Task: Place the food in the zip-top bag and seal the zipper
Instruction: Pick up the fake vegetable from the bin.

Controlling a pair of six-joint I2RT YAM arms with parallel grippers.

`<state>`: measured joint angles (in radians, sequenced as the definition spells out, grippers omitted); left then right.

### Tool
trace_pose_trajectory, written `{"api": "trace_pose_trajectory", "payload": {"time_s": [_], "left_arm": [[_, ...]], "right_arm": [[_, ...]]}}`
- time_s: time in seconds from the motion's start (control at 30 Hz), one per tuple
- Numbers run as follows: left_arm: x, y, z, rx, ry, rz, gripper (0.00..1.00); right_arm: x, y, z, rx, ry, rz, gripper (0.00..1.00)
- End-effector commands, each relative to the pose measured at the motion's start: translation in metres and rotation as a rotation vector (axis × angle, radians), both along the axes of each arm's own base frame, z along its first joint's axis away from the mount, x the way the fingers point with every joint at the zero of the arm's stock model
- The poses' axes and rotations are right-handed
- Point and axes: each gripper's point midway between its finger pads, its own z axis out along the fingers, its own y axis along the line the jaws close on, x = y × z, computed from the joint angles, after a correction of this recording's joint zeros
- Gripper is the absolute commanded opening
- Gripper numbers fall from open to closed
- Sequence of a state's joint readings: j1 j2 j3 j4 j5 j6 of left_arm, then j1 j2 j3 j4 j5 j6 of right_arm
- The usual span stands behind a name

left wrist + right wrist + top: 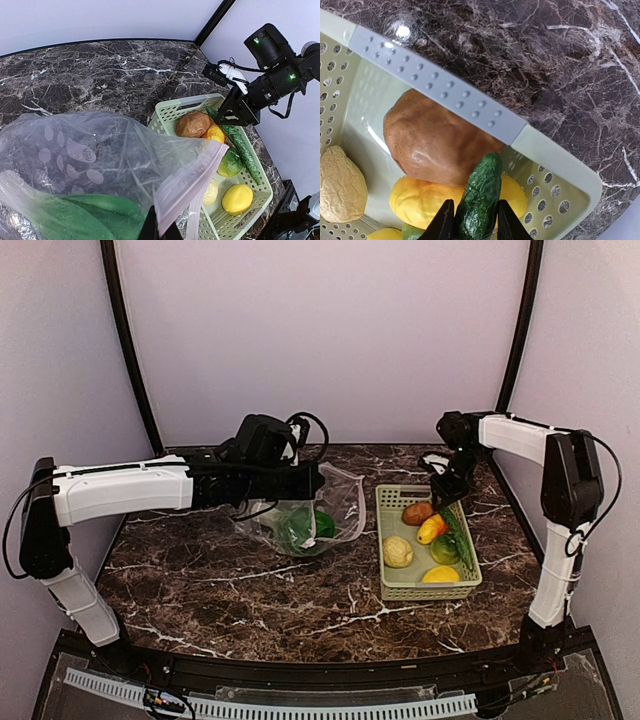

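Note:
The clear dotted zip-top bag [312,512] lies at mid-table with leafy green bok choy [95,215] inside. My left gripper [161,231] is shut on its mouth edge, pinching the zipper [192,177] and holding that corner up. My right gripper [472,222] reaches into the light green basket [392,585], and its fingers press both sides of the long green vegetable [481,195]. Under that lie a brown lump [432,140] and an orange fruit [417,200]. A tan bumpy lump [398,551], a lime [230,162] and a lemon [237,198] also sit in the basket.
The basket's grey-padded rim [445,95] runs just beyond my right fingers. Dark marble table [220,580] stretches in front of the bag. The left arm [130,488] reaches across the back left of the table.

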<state>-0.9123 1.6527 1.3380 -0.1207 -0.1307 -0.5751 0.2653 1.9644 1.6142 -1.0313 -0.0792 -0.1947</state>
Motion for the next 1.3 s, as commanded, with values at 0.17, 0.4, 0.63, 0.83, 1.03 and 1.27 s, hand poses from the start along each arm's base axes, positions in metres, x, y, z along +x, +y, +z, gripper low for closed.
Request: {"api": "trace_pose_trajectory", "payload": {"time_s": [0.17, 0.4, 0.63, 0.83, 1.03, 1.27], "left_arm": [[-0.002, 0.005, 0.010, -0.012, 0.005, 0.008, 0.01], [0.004, 0.002, 0.021, -0.044, 0.005, 0.034, 0.01], [0.016, -0.001, 0.034, -0.102, -0.002, 0.103, 0.01], [0.024, -0.008, 0.045, -0.154, -0.003, 0.130, 0.01], [0.028, -0.013, 0.040, -0.134, -0.014, 0.123, 0.01], [0.027, -0.018, 0.034, -0.139, -0.032, 0.087, 0.01]], "right_arm": [[-0.004, 0.000, -0.003, 0.010, 0.033, -0.020, 0.07], [0.008, 0.030, 0.069, 0.194, -0.080, 0.049, 0.00], [0.002, 0.083, 0.186, 0.575, -0.299, 0.197, 0.00], [-0.008, 0.101, 0.255, 0.783, -0.539, 0.278, 0.00], [-0.059, 0.139, 0.255, 0.975, -0.328, 0.418, 0.01], [-0.100, 0.181, 0.201, 0.878, -0.136, 0.526, 0.02]]}}
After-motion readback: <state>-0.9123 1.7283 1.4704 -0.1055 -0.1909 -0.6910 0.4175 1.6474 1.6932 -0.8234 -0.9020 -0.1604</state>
